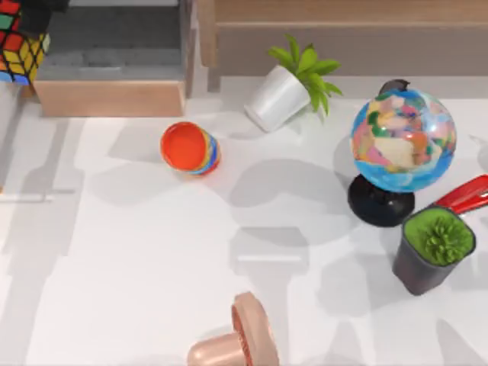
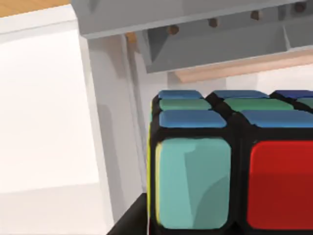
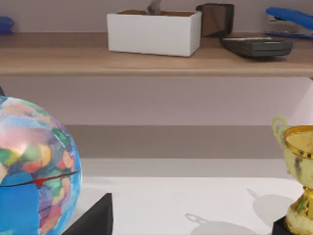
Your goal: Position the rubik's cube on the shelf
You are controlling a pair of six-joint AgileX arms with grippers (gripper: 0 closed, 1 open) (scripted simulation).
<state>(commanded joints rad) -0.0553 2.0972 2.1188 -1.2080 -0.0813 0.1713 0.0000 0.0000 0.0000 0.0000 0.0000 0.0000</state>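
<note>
Top view puts the rubik's cube (image 1: 19,42) at the far left edge of the table, raised just beside the grey cubby (image 1: 114,61), well apart from the shelf (image 1: 343,23) running along the back right. Left wrist view has the cube (image 2: 230,166) pressed close under the camera, so it sits right at the left claw; whether that claw clamps it, I cannot tell. The globe (image 1: 402,141) stands right of centre.

One rubik's cube (image 1: 19,44), one globe (image 1: 402,140), two potted plants (image 1: 293,82) (image 1: 435,250), one cup stack (image 1: 190,149).
</note>
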